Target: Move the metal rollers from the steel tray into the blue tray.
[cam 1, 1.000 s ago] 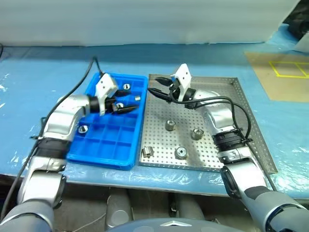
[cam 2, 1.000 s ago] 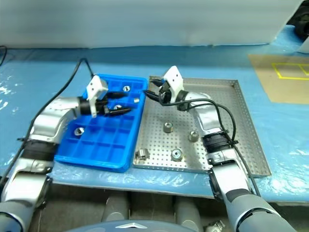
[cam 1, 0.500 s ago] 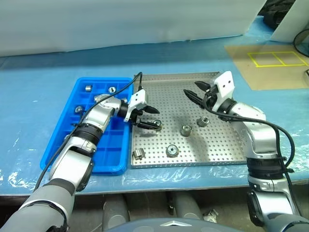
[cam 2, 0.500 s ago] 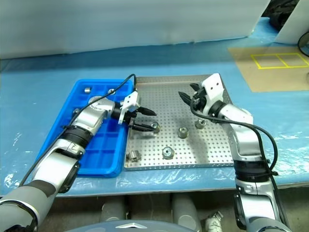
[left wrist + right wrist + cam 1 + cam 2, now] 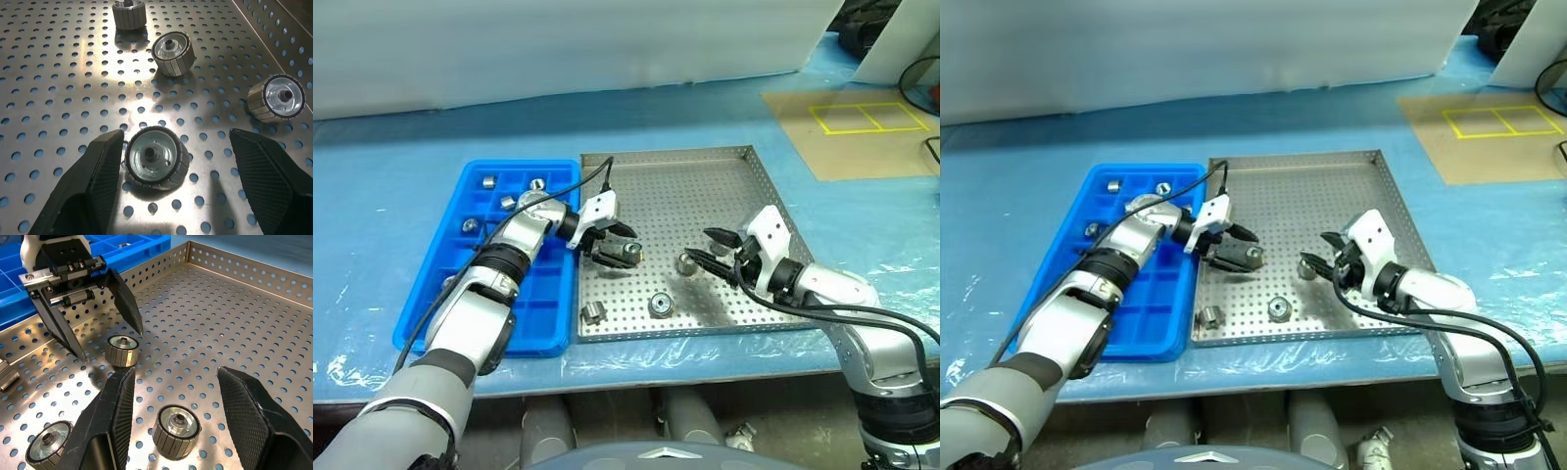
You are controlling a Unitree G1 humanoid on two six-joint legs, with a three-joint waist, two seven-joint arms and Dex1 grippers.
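The steel tray (image 5: 705,186) lies in the middle of the table, and the blue tray (image 5: 484,345) lies against its left side. My left gripper (image 5: 625,247) stands open low over the steel tray, its fingers (image 5: 93,181) on either side of a metal roller (image 5: 156,157) without closing on it. My right gripper (image 5: 703,245) is open too, reaching in from the near right, with a second roller (image 5: 176,424) between its fingers (image 5: 244,406). Two more rollers (image 5: 658,305) (image 5: 593,313) rest near the steel tray's front rim. Several rollers (image 5: 489,180) sit in the blue tray's far compartments.
A tan cardboard sheet (image 5: 862,122) with yellow squares lies at the far right on the blue table cover. A white wall runs along the back. The table's front edge is just below both trays. A black cable (image 5: 803,313) trails from my right wrist.
The camera has shifted. My left gripper went from over the blue tray to the steel tray and sank around a roller. My right gripper drew back from the tray's far part to a nearer roller.
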